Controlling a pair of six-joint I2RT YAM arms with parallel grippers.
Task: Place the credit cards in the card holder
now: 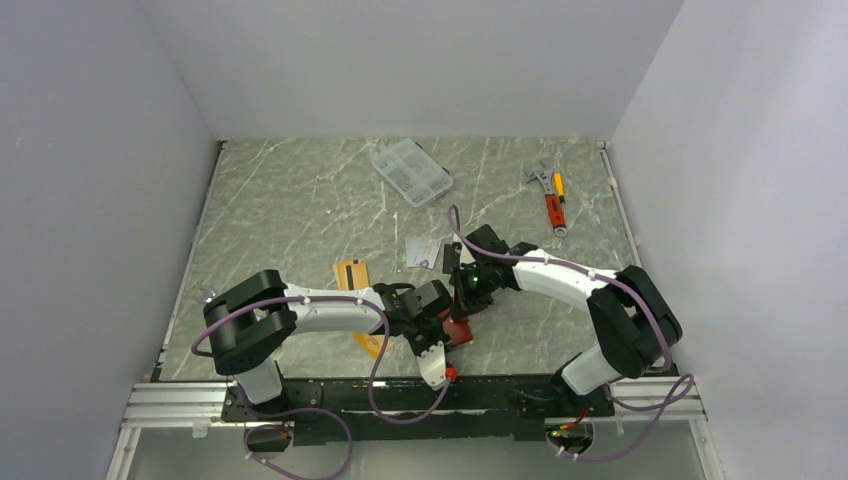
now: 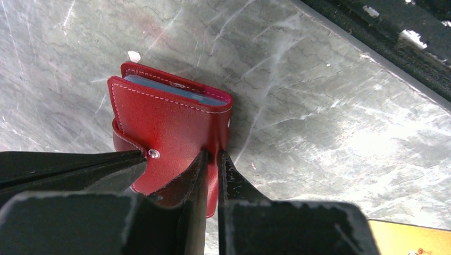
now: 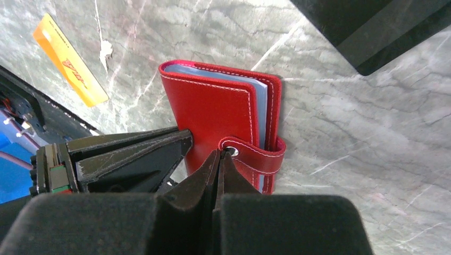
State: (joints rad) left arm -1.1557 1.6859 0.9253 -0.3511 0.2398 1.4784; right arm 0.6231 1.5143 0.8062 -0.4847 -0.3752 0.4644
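Note:
The card holder (image 2: 170, 117) is red, lies folded shut on the marble table and shows light blue inside (image 3: 218, 106); from above only a bit of it (image 1: 460, 333) shows. My left gripper (image 2: 213, 159) is shut on its spine edge. My right gripper (image 3: 223, 155) is shut, its tips against the end of the snap tab (image 3: 255, 154); I cannot tell whether they pinch it. One orange credit card (image 1: 350, 272) lies to the left. Another orange one (image 3: 69, 61) lies near the front rail (image 1: 368, 344). A silver-grey card (image 1: 424, 251) lies behind the grippers.
A clear plastic parts box (image 1: 411, 171) sits at the back. Small tools (image 1: 551, 195) lie at the back right. The black front rail (image 2: 393, 42) runs close to the card holder. A dark flat object (image 3: 372, 32) lies just beyond the holder.

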